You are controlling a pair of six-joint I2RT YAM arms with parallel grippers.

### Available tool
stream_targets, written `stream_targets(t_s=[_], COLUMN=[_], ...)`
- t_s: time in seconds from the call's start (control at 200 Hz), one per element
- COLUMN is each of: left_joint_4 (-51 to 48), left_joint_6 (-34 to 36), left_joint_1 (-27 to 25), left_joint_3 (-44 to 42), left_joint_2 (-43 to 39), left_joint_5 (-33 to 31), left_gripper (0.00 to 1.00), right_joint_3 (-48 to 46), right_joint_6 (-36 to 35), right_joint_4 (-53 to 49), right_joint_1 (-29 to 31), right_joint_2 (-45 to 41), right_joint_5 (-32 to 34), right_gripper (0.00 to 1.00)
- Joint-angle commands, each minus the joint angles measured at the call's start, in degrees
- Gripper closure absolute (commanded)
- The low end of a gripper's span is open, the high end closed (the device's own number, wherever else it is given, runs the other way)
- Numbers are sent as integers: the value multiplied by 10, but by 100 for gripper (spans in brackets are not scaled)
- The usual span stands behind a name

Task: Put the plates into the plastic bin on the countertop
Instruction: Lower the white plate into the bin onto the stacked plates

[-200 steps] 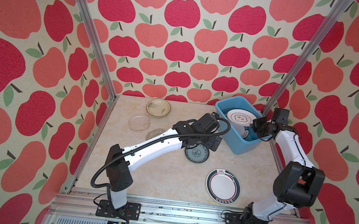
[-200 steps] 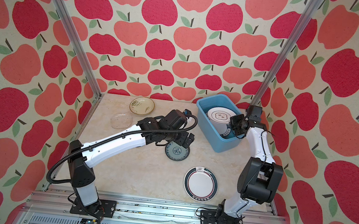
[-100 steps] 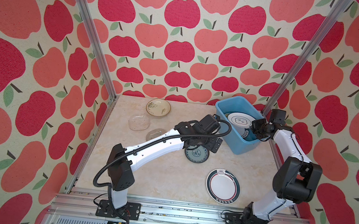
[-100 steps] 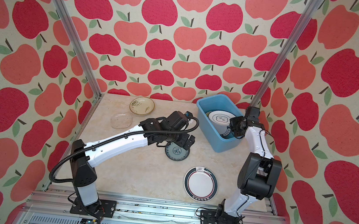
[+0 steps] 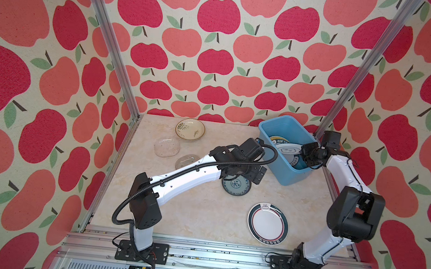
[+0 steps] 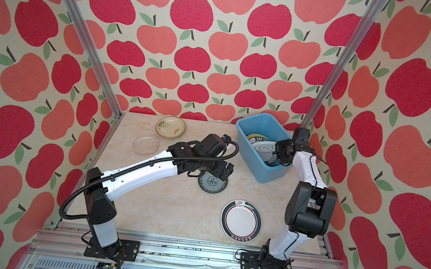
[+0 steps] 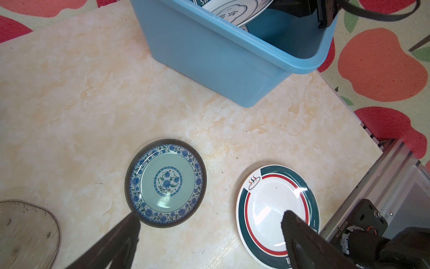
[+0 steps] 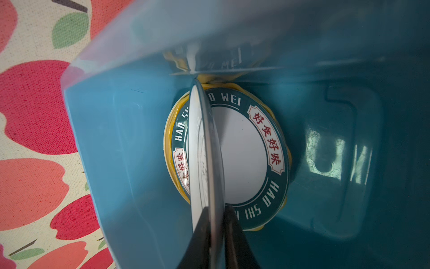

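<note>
Where apple walls [image 5: 221,18] ring the countertop [image 5: 200,215], left fingers [image 7: 116,242] gape; right fingers [image 8: 235,237] pinch a plate [image 8: 195,151].

Out on the countertop [image 5: 199,220] I'm counting five: two clear glass plates [image 5: 167,147], one cream plate [image 5: 190,129], one blue-patterned plate [image 7: 165,184], one dark-rimmed white plate [image 5: 268,222]. One blue bin [image 5: 290,175]; inside, two more dark-rimmed whites [image 8: 244,158] and at least one yellow plate [image 8: 167,144]. Two robot arms [image 5: 191,176] as well

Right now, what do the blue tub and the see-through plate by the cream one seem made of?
Blue tub: probably plastic; smooth, slightly shiny, rolled rim. See-through plate: clear glass or plastic, can't tell; the countertop shows through it.
</note>
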Motion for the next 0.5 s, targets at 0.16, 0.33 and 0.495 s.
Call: stream_targets(t_s=[0.16,0.33,0.495], left_joint_4=[-21,-22,-26], left_joint_6=[-1,-3,-3], left_joint_1=[-2,-2,-2], left_joint_3=[16,12,14], left_joint_2=[8,2,7], left_joint_5=[-19,-23,-26], left_gripper=[3,3,3], right_joint_3=[-5,-9,3], right_joint_6=[3,5,-12], right_joint_4=[-30,-33,-50], right_joint_1=[0,3,5], right_joint_2=[20,26,47], right_joint_5=[36,34,20], right_gripper=[77,70,66])
